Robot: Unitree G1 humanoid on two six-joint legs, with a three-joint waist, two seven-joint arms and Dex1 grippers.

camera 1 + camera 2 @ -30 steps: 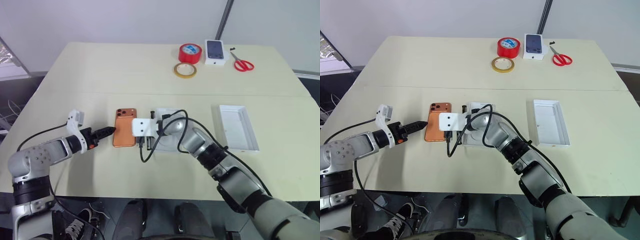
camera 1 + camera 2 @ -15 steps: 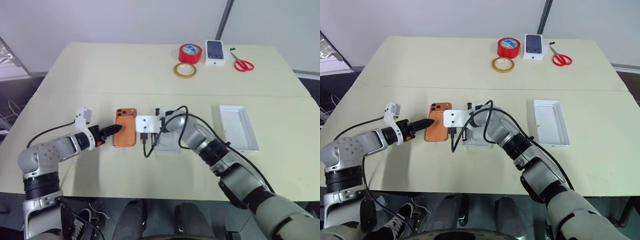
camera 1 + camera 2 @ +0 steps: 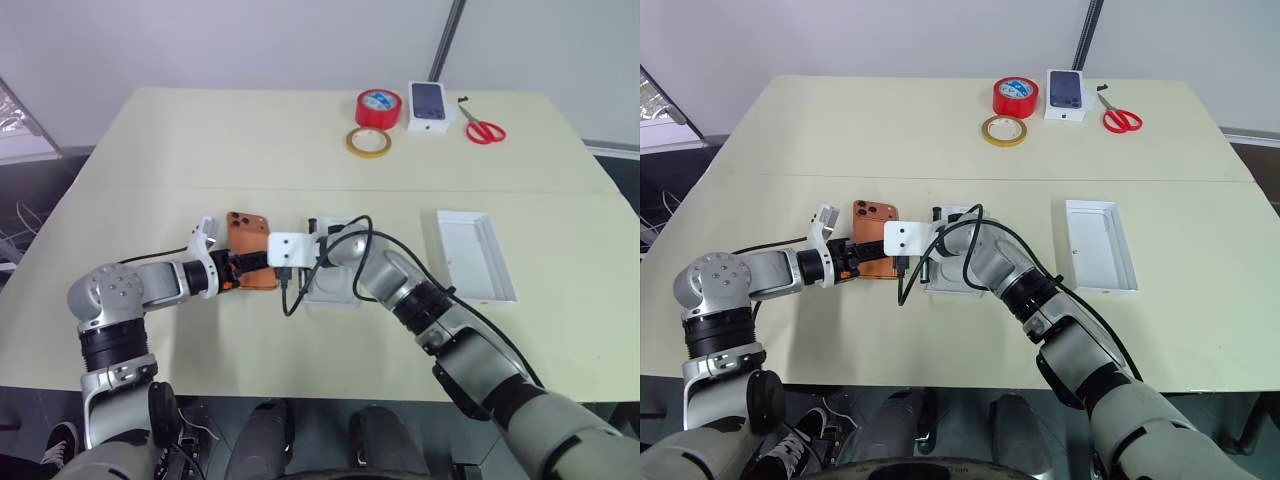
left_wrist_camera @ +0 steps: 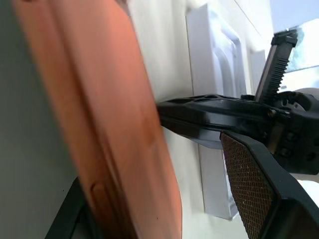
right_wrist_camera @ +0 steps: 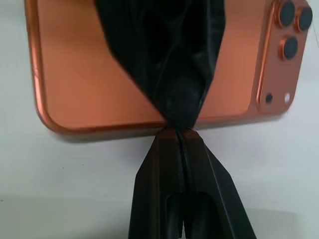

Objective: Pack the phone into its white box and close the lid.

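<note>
The orange phone [image 3: 246, 228] lies camera side up on the table, left of centre, its near left edge slightly raised. My left gripper [image 3: 252, 267] is open around that edge. One finger [image 5: 159, 55] reaches over the phone's back, the other sits under it, and a gap shows beside the padded finger [image 4: 249, 179]. My right gripper [image 5: 179, 133] is shut, its tips touching the phone's right edge. The white box [image 3: 332, 292] sits just right of the phone, partly hidden under my right wrist. The lid [image 3: 478, 255] lies open side up further right.
At the table's far side stand a red tape roll [image 3: 380, 106], a yellow tape ring [image 3: 369, 142], a small white box with a dark phone picture [image 3: 428, 104] and red scissors [image 3: 483, 128]. A black cable loops off my right wrist over the white box.
My left gripper has moved right and turned, its fingers now straddling the phone's left edge. The phone has tilted a little. The right gripper has kept still.
</note>
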